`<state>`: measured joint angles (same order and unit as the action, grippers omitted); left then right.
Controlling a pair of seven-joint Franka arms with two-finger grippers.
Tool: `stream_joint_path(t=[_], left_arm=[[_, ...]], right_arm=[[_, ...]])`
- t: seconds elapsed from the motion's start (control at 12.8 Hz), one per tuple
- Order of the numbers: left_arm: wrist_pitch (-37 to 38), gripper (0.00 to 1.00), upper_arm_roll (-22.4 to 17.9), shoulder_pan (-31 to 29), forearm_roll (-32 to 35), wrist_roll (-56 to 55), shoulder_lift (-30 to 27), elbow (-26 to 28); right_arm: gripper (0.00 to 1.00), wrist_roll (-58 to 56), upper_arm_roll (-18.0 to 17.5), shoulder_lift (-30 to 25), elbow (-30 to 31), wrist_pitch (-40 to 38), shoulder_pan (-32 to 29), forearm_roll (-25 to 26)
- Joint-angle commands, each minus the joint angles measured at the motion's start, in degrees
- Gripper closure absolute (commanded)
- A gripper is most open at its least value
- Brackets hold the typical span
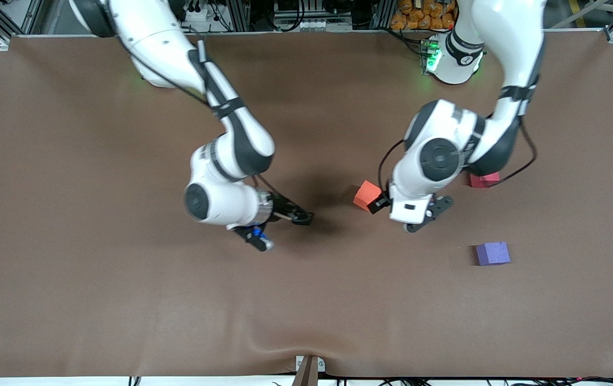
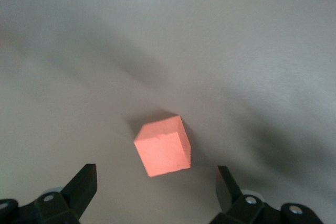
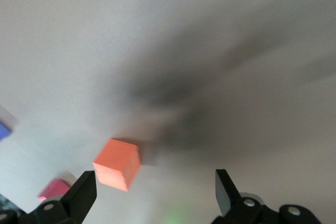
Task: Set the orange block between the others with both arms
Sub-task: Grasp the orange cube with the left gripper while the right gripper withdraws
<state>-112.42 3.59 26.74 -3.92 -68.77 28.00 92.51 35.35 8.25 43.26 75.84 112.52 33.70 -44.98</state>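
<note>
The orange block (image 1: 367, 195) lies ungrasped beside the wide-open left gripper (image 1: 409, 213), not yet between the red block (image 1: 484, 180) and purple block (image 1: 493, 253); the right gripper (image 1: 279, 228) hovers wide open over the table's middle.

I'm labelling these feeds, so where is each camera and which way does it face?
Front: high across the table, facing both arms, left hand, right hand; purple cube visible.
Left wrist: down on the orange block; own open fingers.
Right wrist: across the table; own open fingers, red cube.
All share the orange block.
</note>
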Motion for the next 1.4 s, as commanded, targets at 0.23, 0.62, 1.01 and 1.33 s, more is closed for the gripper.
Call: stream_joint_path(t=[0.23, 0.62, 1.01, 1.33], left_arm=[[-8.0, 0.0, -0.5, 4.3, 2.6, -19.2, 1.6, 6.5], [-19.5, 0.0, -0.6, 4.9, 3.3, -24.0, 3.2, 11.6], [-20.5, 0.0, -0.6, 5.1, 7.0, -26.8, 5.8, 12.0], [-20.5, 0.0, -0.6, 5.6, 7.0, -26.8, 6.4, 11.9]], right_arm=[[0.0, -13.4, -2.4, -6.0, 0.8, -15.7, -13.9, 8.9], [0.0, -23.7, -2.4, -9.9, 0.9, -19.6, -21.2, 23.7], [0.0, -49.8, -2.5, -13.5, 1.0, -20.1, -28.0, 36.1], [0.0, -68.1, -4.3, -16.3, 1.0, -20.0, -36.9, 38.5]])
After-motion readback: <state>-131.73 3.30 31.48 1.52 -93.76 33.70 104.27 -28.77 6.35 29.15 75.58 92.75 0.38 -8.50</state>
